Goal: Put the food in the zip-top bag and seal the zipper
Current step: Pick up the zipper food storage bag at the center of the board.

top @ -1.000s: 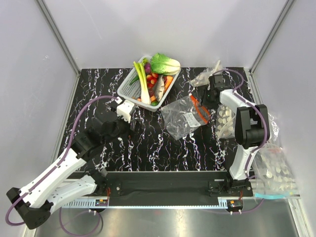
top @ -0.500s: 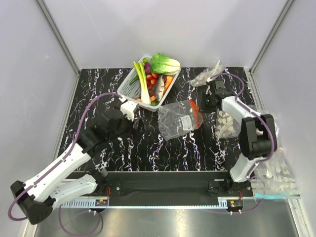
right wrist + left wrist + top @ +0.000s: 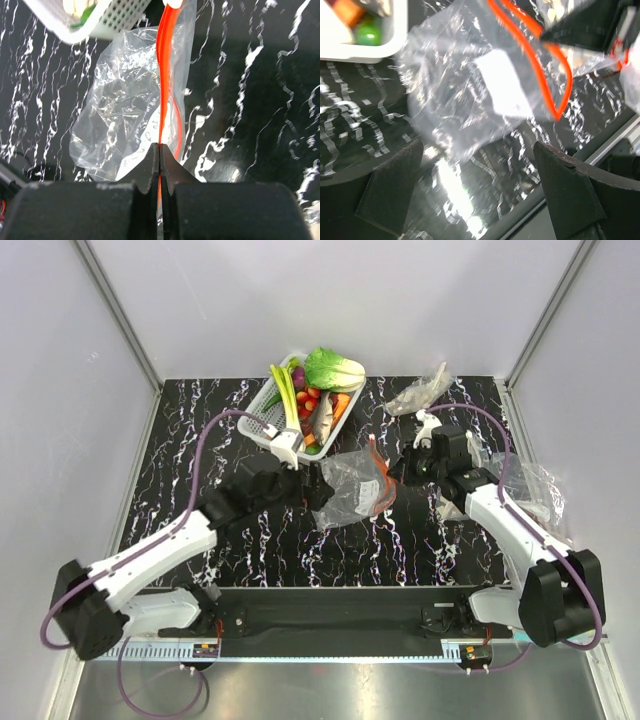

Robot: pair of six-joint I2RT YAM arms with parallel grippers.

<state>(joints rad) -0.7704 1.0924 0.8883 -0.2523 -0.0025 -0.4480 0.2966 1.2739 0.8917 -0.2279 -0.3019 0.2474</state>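
The zip-top bag [image 3: 352, 488] is a clear pouch with a white label [image 3: 502, 90], and it hangs over the black marbled table. My right gripper [image 3: 160, 146] is shut on the bag's red-orange zipper [image 3: 164, 75] near the middle of the mouth. The mouth gapes as a loop in the left wrist view. My left gripper [image 3: 480, 195] is open and empty, just short of the bag's [image 3: 465, 110] left side. The food lies in the white basket [image 3: 258, 418]: a leek [image 3: 289, 405] and a silver fish [image 3: 322, 416].
A leafy cabbage [image 3: 335, 368] and small red pieces share the basket. Wrinkly clear bags lie at the back right [image 3: 422, 392] and by the right wall [image 3: 535, 485]. The basket's corner [image 3: 370, 47] is close to my left gripper. A metal rail runs along the near edge.
My right gripper closed on the zipper and pulled the bag left and nearer. My left arm swung right, from beside the basket to the bag's left side, still open.
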